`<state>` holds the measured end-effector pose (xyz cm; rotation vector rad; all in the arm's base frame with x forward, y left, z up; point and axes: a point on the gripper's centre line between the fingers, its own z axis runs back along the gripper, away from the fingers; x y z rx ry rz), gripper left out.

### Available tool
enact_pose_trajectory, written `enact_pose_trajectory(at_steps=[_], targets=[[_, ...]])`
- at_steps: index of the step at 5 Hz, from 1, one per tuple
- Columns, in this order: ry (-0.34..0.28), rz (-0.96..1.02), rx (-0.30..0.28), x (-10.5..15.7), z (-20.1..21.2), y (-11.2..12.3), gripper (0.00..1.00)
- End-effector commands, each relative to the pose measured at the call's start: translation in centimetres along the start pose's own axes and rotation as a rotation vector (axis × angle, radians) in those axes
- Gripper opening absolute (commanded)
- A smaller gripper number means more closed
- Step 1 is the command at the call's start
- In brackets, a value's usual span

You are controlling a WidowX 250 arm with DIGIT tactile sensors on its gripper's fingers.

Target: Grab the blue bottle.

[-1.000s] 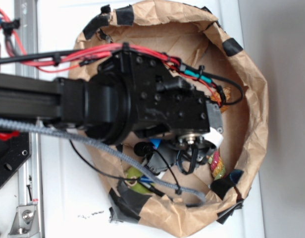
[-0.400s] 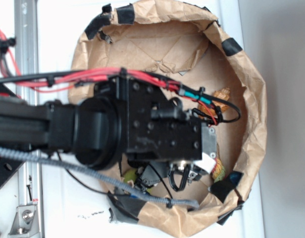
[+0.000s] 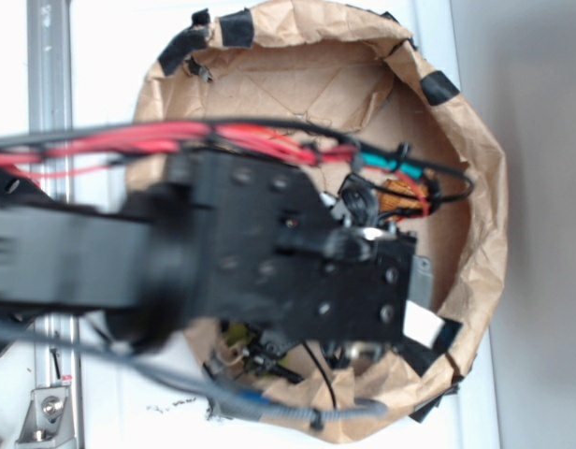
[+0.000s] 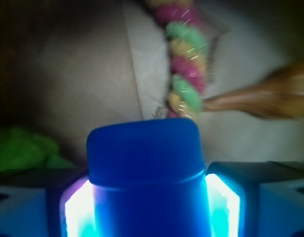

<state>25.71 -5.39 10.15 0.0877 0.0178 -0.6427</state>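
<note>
Blue bottle (image 4: pixel 144 177) fills the lower middle of my wrist view, its rounded end toward the top of the picture, sitting squarely between the two fingers (image 4: pixel 223 207) of the gripper (image 4: pixel 144 210). Both finger pads glow cyan-white and lie flush against the bottle's sides, left and right, with no gap that I can see, so I read the fingers as pinching the bottle. I cannot tell from either view whether the bottle touches the paper under it.

Past the bottle's end, a twisted rope (image 4: pixel 184 59) in pink, green and yellow strands runs up toward the top edge. A wooden piece (image 4: pixel 260 98), brown and blurred, reaches in from the right and ends close by the rope. A green blur (image 4: pixel 23 150) sits at the left edge; I cannot make out what it is. The surface behind all this is pale, creased paper.

From the outside camera, the black arm (image 3: pixel 223 253) comes in from the left and covers most of a crumpled brown paper bowl (image 3: pixel 475 196) patched with black tape. The arm is motion-blurred. Red cables (image 3: pixel 176 140) run along its top. The bottle and the fingers are hidden under the arm in this view.
</note>
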Motion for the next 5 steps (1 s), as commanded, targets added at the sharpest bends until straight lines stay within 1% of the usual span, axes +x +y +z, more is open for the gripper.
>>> enact_pose_trajectory(at_steps=[1, 2, 3, 5], targets=[[-0.032, 0.497, 0.046, -5.0, 10.5, 4.1, 0.00], [-0.103, 0.753, 0.043, -5.4, 10.2, 4.5, 0.00], [-0.089, 0.972, 0.056, -5.4, 8.8, 4.7, 0.00], [-0.076, 1.002, 0.052, -5.3, 8.3, 5.1, 0.00]])
